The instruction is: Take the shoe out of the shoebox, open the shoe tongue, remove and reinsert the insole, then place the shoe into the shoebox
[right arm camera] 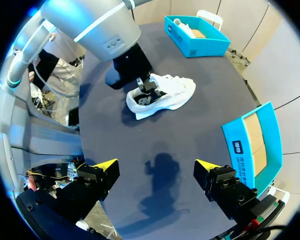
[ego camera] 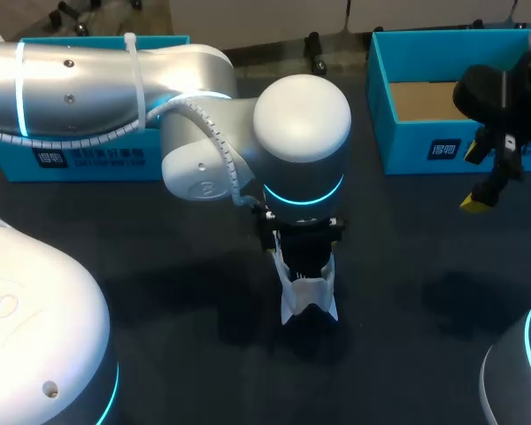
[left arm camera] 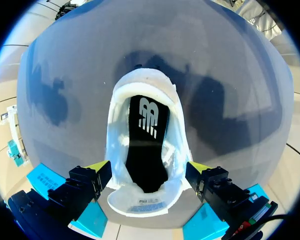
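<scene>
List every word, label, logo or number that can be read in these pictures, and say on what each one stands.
Right box: dark label on the wall, white print reading "得物".
Left box: dark label on the wall, print too blurred to read.
Insole: a white logo mark, no readable words.
Shoe: a small tag at the heel, print too small to read.
No other text can be quoted with certainty.
</scene>
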Robot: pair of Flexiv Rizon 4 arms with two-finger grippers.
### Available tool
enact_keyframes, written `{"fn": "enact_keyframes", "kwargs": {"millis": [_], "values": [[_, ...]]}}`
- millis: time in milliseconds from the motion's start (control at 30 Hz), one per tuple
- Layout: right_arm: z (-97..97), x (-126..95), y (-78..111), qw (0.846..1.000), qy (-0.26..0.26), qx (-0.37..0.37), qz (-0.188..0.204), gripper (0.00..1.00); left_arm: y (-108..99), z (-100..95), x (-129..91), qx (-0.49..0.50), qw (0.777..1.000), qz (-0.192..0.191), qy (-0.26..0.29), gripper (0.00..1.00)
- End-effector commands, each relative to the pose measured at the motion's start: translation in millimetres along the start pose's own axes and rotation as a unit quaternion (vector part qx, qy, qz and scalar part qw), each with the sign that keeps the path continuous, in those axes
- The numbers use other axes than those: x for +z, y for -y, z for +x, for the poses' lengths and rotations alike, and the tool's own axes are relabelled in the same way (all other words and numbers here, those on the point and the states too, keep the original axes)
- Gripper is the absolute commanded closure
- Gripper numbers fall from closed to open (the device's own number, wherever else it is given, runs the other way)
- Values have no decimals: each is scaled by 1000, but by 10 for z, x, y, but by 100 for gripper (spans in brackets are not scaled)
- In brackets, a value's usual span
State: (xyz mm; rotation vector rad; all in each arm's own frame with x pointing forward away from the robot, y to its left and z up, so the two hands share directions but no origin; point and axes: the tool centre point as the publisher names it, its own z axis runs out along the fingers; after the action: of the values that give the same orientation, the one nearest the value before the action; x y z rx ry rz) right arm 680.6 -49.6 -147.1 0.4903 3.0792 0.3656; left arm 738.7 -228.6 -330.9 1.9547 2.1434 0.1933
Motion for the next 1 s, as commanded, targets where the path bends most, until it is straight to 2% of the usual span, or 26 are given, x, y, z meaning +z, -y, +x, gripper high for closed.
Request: {"fn": "enact_keyframes", "kwargs": {"millis": [33,567,867,933,1000], "values": [[-20,7,-23,1000,-2,1,3,0,-72,45,-77,2,1000,1,3,0],[-20,7,-23,1000,-2,1,3,0,-342,-67,-377,2,1000,-3,30,0],[-20,7,-23,1000,-2,1,3,0,-608,-151,-369,-3,999,-26,28,0],[-20,7,-23,1000,-2,1,3,0,-646,-161,-357,-2,999,-28,27,31],[-20,7,-23,1000,-2,1,3,0,-669,-166,-345,-2,999,-29,26,53]]}}
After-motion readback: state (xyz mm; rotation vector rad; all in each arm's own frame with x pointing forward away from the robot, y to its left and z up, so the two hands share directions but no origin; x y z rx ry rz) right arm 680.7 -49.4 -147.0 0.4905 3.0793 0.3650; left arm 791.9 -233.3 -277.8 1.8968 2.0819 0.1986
